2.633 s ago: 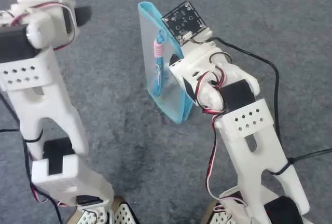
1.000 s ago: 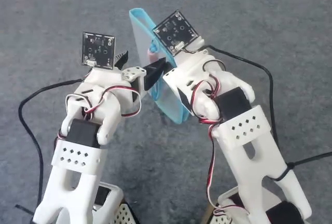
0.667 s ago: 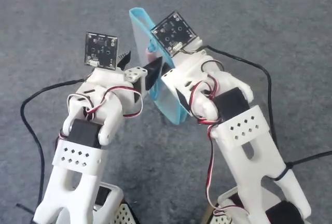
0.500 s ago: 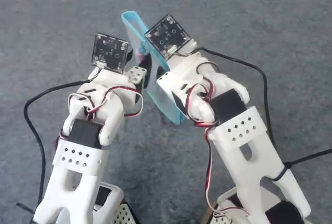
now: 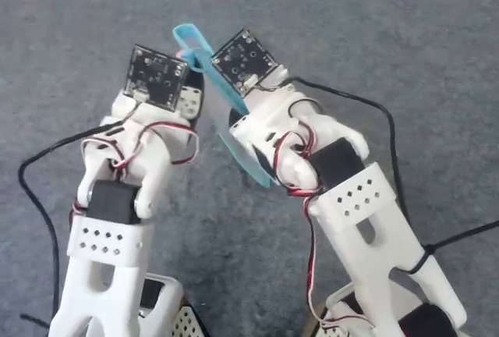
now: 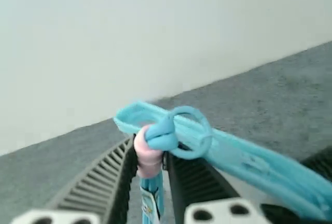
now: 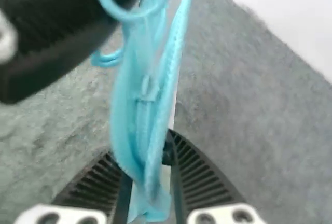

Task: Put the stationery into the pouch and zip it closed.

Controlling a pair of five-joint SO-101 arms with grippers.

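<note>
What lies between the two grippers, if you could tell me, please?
The blue pouch: the right wrist view shows it spanning from the right gripper to the left gripper, which pinches its zipper pull.

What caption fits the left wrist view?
Left gripper pinching the pink-and-blue zipper pull of the blue pouch.

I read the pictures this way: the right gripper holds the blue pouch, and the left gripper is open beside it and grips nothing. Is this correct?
Not fully. The left gripper is not open: the left wrist view shows its jaws shut on the pink and blue pull cord at the end of the pouch. The right gripper does hold the blue pouch.
</note>
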